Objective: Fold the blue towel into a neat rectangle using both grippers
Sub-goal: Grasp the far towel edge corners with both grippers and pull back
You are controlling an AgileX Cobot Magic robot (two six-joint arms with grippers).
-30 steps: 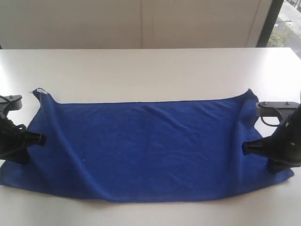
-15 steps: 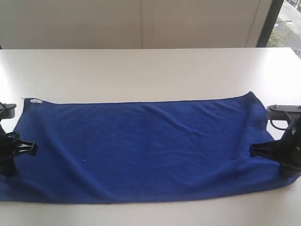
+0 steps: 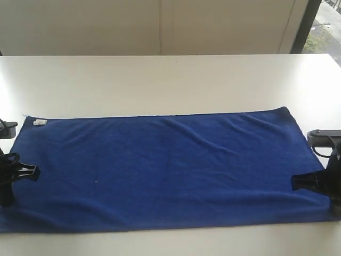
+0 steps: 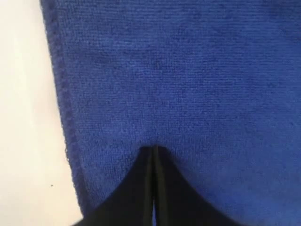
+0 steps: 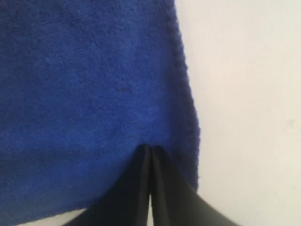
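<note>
The blue towel [image 3: 160,165] lies spread out flat and long across the white table [image 3: 160,80], with its small white label [image 3: 39,122] at the far left corner. My left gripper [image 3: 33,172] is at the towel's left end, and my right gripper [image 3: 296,182] is at its right end. In the left wrist view the left gripper [image 4: 154,148] is shut, its tips resting on the towel [image 4: 188,70] a little in from the hem. In the right wrist view the right gripper [image 5: 149,147] is also shut, tips on the towel [image 5: 84,84] near its edge. No cloth shows between either pair of fingers.
Bare white tabletop stretches behind the towel to a pale wall. A narrow strip of table runs along the near edge in front of the towel. A window shows at the far right corner.
Both grippers have slid outward, left one leftward and right one rightward. The towel's ends have been drawn out with them, and its wrinkles and curled corners have flattened.
</note>
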